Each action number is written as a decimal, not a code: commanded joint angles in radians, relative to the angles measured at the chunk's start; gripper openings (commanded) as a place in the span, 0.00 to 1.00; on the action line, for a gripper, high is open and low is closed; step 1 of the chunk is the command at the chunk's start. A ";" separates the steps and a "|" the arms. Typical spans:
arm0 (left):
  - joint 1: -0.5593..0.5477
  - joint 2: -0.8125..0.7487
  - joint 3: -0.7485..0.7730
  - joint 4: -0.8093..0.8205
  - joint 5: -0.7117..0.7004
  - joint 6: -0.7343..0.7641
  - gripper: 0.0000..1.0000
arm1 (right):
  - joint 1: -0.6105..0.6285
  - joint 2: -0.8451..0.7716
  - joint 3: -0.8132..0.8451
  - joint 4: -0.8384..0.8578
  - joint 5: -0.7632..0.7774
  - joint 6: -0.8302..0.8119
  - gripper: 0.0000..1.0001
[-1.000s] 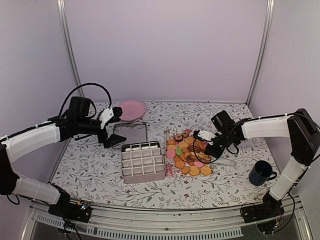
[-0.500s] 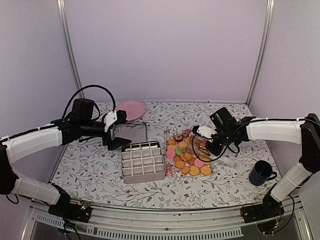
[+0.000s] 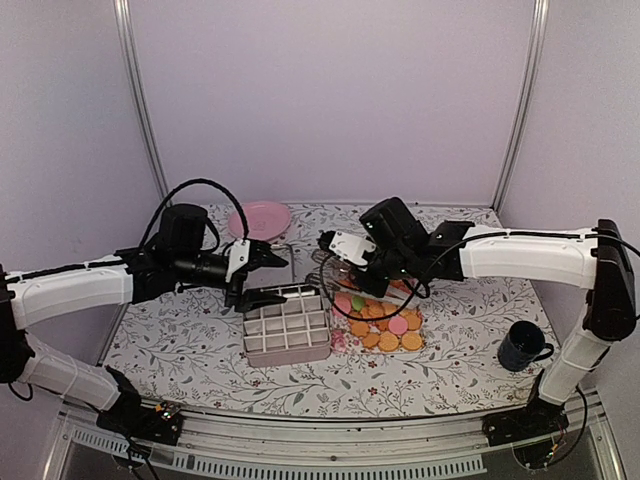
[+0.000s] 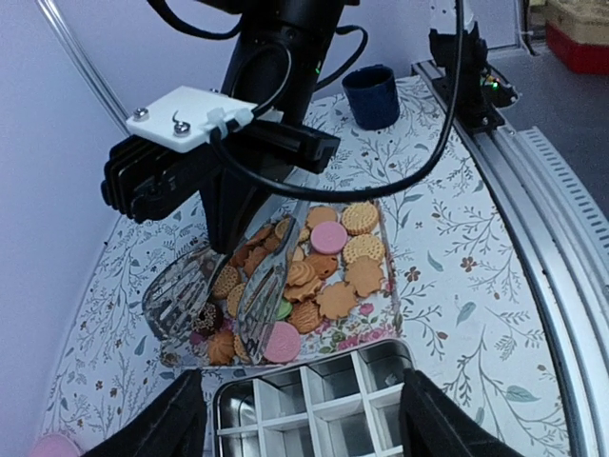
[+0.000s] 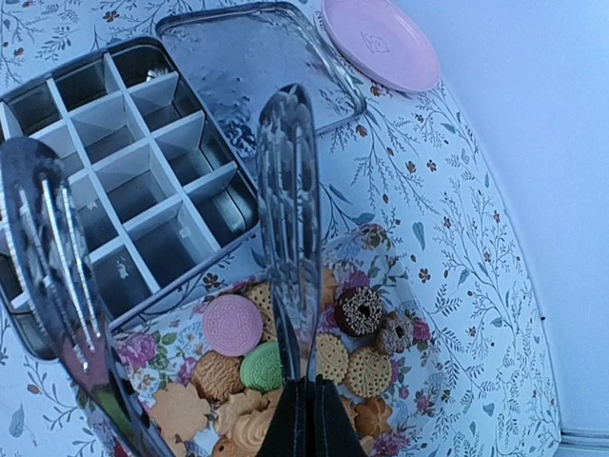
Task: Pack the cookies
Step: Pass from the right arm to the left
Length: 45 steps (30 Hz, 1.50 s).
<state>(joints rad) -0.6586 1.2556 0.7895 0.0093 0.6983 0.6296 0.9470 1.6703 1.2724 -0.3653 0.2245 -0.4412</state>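
Note:
The cookies (image 3: 385, 325) (image 4: 333, 276) (image 5: 285, 381) lie in a heap on a floral tray: mostly golden, some pink, one green, a few dark. My right gripper (image 3: 345, 262) (image 5: 304, 419) is shut on metal tongs (image 5: 290, 190) (image 4: 266, 295). The two slotted blades stand apart over the tray's left end, and no cookie is between them. My left gripper (image 3: 268, 277) (image 4: 309, 428) is open. One finger stands at each side of the divided metal tin (image 3: 287, 330) (image 4: 314, 409) (image 5: 124, 181), whose cells are empty.
The tin's lid (image 3: 262, 262) (image 5: 257, 71) lies flat behind the tin. A pink plate (image 3: 262, 218) (image 5: 381, 43) sits at the back left. A dark blue mug (image 3: 522, 346) (image 4: 373, 95) stands at the front right. Walls enclose the floral table.
The right arm has swung left, carrying the tongs from the tray's right side to its left end. The left gripper has moved right to the tin and its jaws have narrowed.

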 commanded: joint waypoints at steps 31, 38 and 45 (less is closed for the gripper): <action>-0.030 0.084 0.066 -0.029 -0.120 -0.030 0.22 | 0.134 0.129 0.186 0.090 0.123 -0.067 0.00; -0.030 0.091 0.070 -0.036 -0.121 -0.040 0.22 | 0.142 0.141 0.194 0.084 0.130 -0.077 0.00; -0.030 0.108 0.075 -0.059 -0.153 -0.036 0.04 | 0.142 0.111 0.190 0.129 0.120 -0.072 0.00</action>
<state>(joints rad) -0.6788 1.3479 0.8406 -0.0334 0.5697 0.5941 1.0805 1.8027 1.4334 -0.3012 0.3420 -0.5167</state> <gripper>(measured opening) 0.039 0.015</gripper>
